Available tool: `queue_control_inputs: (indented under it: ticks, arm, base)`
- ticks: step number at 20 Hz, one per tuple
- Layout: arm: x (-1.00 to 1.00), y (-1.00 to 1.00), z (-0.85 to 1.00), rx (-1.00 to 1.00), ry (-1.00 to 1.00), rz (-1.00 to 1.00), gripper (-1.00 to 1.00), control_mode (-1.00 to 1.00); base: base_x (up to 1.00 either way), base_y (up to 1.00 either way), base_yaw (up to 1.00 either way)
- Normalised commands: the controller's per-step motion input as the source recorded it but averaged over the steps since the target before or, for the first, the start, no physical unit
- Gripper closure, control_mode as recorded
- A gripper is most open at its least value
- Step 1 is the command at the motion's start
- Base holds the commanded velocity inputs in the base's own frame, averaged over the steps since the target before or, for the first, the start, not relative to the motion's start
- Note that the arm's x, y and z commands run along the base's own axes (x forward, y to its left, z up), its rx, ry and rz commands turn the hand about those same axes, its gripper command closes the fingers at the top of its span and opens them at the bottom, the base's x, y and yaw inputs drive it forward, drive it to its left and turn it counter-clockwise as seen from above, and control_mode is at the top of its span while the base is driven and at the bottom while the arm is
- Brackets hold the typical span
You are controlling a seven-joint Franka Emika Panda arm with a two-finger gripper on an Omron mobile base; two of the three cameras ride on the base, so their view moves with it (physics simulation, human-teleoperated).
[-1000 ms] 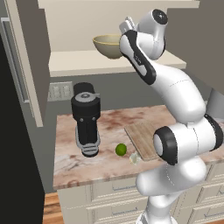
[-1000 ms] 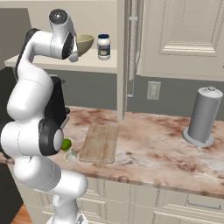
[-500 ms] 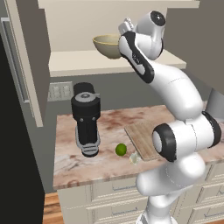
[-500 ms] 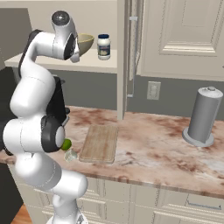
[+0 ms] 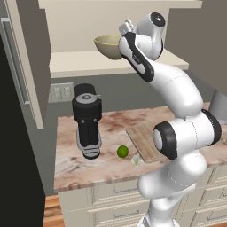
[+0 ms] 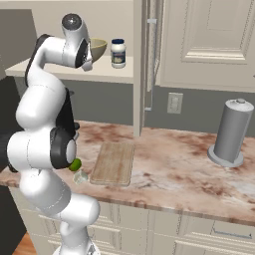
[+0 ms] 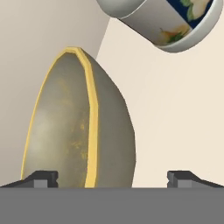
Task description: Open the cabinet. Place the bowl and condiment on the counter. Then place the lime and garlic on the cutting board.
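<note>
Gripper (image 7: 112, 177) open, jaws wide; the bowl (image 7: 78, 122) fills the hand view's left, its rim between the fingertips, untouched.

Olive-yellow bowl (image 5: 108, 45) beside white condiment jar (image 6: 118, 53) on cabinet shelf (image 5: 102, 66), lime (image 5: 122, 151) and garlic (image 5: 135, 160) on counter (image 6: 174, 169) beside cutting board (image 6: 114, 163)

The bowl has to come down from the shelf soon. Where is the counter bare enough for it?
Widest free patch: counter between cutting board and grey canister. A smaller gap lies between black appliance and the board's far end. Crowded: front edge, where lime and garlic sit beside the board.
</note>
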Motion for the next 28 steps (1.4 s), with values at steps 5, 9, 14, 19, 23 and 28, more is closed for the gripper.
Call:
queue_control_inputs:
  ticks: [5,9,14,19,23,28]
  arm:
    - [0.12,0.00,-0.05,0.00,0.00,0.00,-1.00,-1.00]
    - [0.10,0.00,-0.04,0.00,0.01,0.00,1.00,-1.00]
    - [0.04,0.00,0.00,0.00,0.02,0.00,1.00,-1.00]
    - [-0.06,0.00,0.00,0.00,0.00,0.00,1.00,-1.00]
    - [-0.24,0.00,0.00,0.00,0.00,0.00,1.00,-1.00]
    - [-0.47,0.00,0.00,0.00,-0.05,0.00,1.00,-1.00]
  base:
    - [0.00,0.00,0.00]
    - [0.00,0.00,0.00]
    - [0.00,0.00,0.00]
    - [0.00,0.00,0.00]
    - [0.00,0.00,0.00]
    - [0.00,0.00,0.00]
